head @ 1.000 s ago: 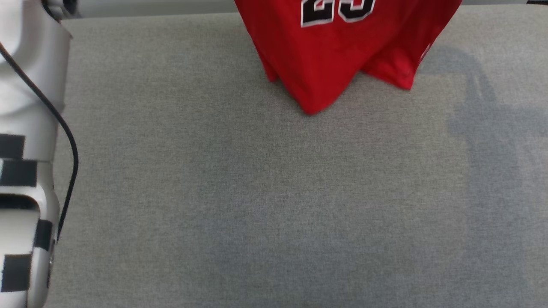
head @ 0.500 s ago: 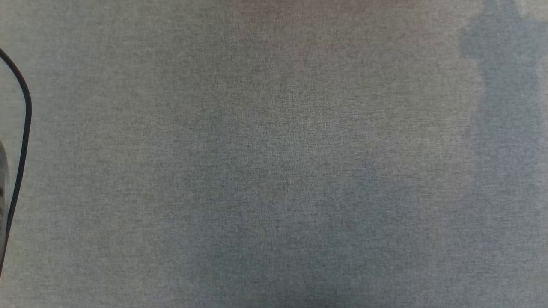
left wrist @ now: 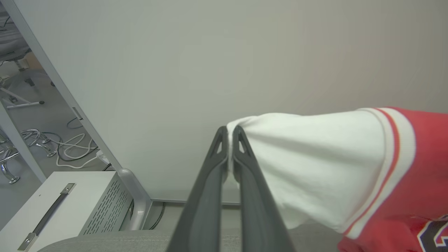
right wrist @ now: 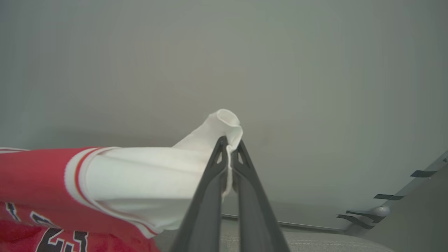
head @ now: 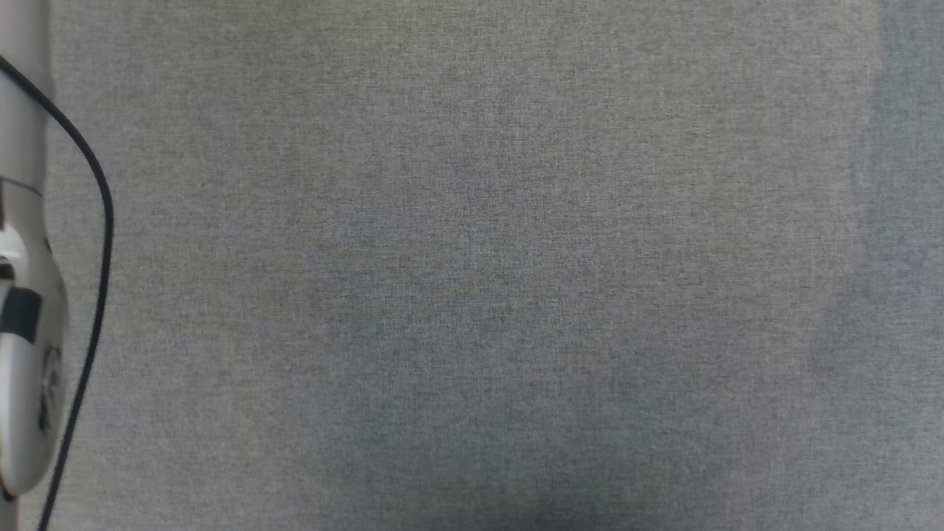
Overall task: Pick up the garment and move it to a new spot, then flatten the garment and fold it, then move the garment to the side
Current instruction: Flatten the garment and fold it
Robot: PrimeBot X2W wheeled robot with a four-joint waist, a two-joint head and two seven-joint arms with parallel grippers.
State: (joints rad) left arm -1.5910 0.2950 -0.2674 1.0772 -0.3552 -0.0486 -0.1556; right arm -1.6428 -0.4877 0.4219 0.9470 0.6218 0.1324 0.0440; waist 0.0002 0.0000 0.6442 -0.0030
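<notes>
Left claw (left wrist: 228,131): you have its two fingers pressed together on the tip of a white sleeve, pinching the shirt (left wrist: 315,157).
Right claw (right wrist: 229,141): your other pair of fingers is clamped the same way on the second white sleeve, and a small bunched end of cloth pokes up past the tips.
Shirt: it is held up at both sleeves, one in each claw. From the left claw it runs off to the right of that wrist view, and from the right claw off to the left. You see white sleeve nearest the fingers, then red-and-white striped trim, then the red body with black-and-white numerals low in the frame. You cannot tell whether its lower part touches anything.
Forearm (head: 22,332): pale, at the left edge of your head view, with a black cable (head: 99,243) looping just beside it.
Surface (head: 472,265): grey woven fabric under the head camera, with soft shadow along its right side.
Cabinet (left wrist: 63,206): white, with a dark handle and a vented side, low on the left of the left wrist view.
Tape (right wrist: 388,196): black strips on a pale edge, low on the right of the right wrist view.
Wall (right wrist: 315,70): plain and pale behind the shirt.
Cords (left wrist: 75,148): loose on the floor, far left, past the wall's edge.
</notes>
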